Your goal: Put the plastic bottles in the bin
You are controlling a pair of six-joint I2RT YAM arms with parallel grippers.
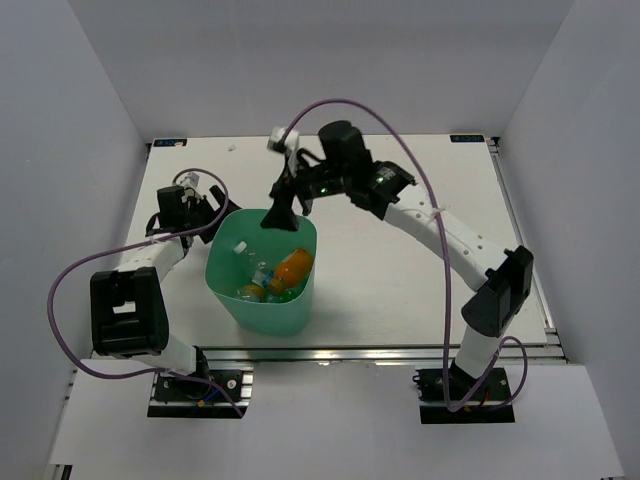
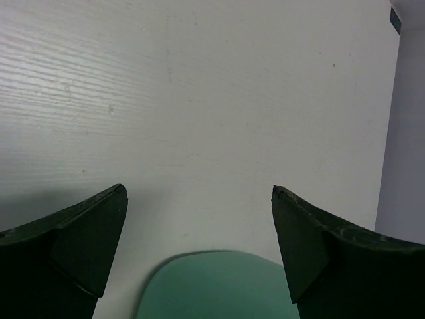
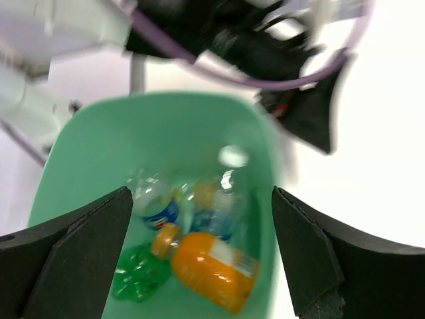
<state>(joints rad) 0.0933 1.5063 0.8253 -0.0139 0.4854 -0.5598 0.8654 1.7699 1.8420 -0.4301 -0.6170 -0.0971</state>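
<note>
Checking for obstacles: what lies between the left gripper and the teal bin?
Only bare white tabletop, per the left wrist view, between left gripper and teal-green plastic bin.

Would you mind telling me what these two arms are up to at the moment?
They are collecting small plastic bottles into the teal-green plastic tub. The right gripper hangs open and empty over the tub's far rim. Inside lie an orange bottle with an orange cap, a crumpled translucent green bottle and clear bottles with blue labels. The left gripper is open and empty above the white table, just left of the tub.
</note>
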